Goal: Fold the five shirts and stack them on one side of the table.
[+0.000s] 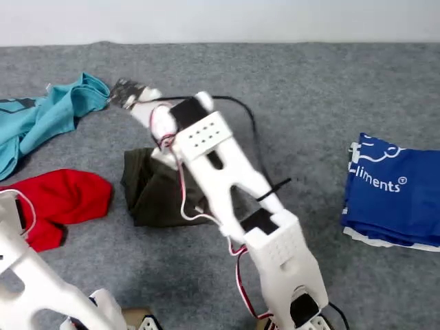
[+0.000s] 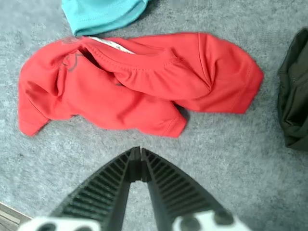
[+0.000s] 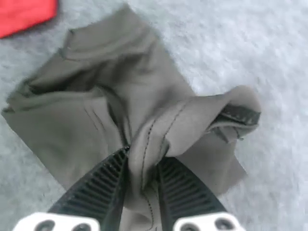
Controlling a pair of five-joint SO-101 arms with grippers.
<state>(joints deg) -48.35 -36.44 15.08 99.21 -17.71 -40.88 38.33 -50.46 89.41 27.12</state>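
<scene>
- Four colours of cloth are noted on the grey mat (image 1: 330, 96). A teal shirt (image 1: 41, 117) lies crumpled at the far left and a red shirt (image 1: 62, 199) is bunched just below it. An olive shirt (image 1: 155, 196) sits rumpled near the middle, and a blue shirt (image 1: 399, 192) is folded flat at the right edge.
- A pale layer (image 1: 371, 237) is seen under the blue one; it is judged to be another folded shirt, though this cannot be confirmed.
- The right gripper (image 3: 143, 161) is clamped on a raised ridge of the olive shirt, with a stitched seam pinched between the jaws and the rest of the garment slack on the mat.
- The left gripper (image 2: 140, 153) is closed on nothing, its tips pressed together. It hangs over bare mat just beside the red shirt's hem.
- Handling is judged as light, thin and limp knit: no stiffness can be counted on, so anything lifted will drape and sag.
- Friction against the felt-like mat is expected to be high, so dragging would likely bunch the cloth rather than slide it.
- Hold is best taken at hems, seams or the collar band, where the doubled fabric gives the ribbed jaws more to bite.
- A single-point pinch is likely to let the shirt twist; two corners held apart would spread it better.
</scene>
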